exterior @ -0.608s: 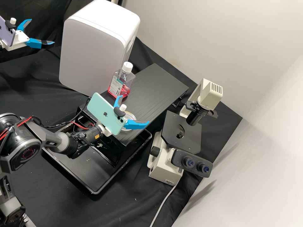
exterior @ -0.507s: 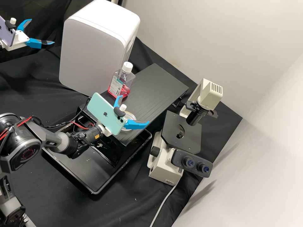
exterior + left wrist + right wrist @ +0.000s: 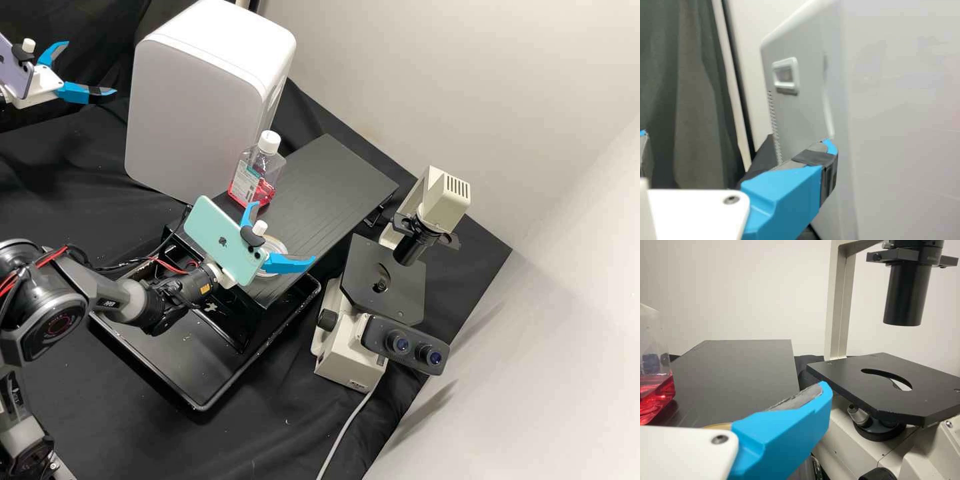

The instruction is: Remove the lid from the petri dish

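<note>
Black bench cloth beneath my rig: at far left the left gripper (image 3: 89,67) hangs with jaws apart beside the white cabinet (image 3: 207,93). Mid-bench, in front of the red flask (image 3: 255,175), the right gripper (image 3: 285,231) has its jaws apart either side of the petri dish (image 3: 279,253) on the black platform's (image 3: 333,180) near corner. I'd close gently on the lid (image 3: 273,246) rim alone, then lift straight up, clear of the microscope (image 3: 387,293)
</note>
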Action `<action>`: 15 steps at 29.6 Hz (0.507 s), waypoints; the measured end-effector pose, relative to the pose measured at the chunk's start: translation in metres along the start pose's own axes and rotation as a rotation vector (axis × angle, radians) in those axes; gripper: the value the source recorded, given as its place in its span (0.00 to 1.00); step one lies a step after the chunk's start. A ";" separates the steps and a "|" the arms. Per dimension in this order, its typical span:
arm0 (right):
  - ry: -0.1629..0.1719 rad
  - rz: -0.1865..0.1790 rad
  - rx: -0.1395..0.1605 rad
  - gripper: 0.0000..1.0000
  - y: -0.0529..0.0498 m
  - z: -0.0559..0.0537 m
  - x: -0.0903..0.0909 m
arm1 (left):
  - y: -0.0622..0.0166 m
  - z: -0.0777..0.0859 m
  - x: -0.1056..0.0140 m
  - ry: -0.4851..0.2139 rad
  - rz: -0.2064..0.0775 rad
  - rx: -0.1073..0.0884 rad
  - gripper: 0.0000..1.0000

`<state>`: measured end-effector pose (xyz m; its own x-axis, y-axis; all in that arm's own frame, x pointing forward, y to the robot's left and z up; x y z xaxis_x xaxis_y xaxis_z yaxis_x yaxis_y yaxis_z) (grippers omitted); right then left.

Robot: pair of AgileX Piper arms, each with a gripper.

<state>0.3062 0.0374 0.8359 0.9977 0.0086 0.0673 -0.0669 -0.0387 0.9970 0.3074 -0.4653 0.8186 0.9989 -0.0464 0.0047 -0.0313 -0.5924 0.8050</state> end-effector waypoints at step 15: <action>0.000 0.000 0.000 1.00 0.000 0.000 0.000 | -0.0268 0.063 -0.016 -0.471 0.013 0.053 1.00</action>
<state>0.3062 0.0374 0.8359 0.9977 0.0086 0.0673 -0.0669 -0.0387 0.9970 0.2905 -0.4996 0.7595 0.8743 -0.4067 -0.2652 -0.0575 -0.6291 0.7752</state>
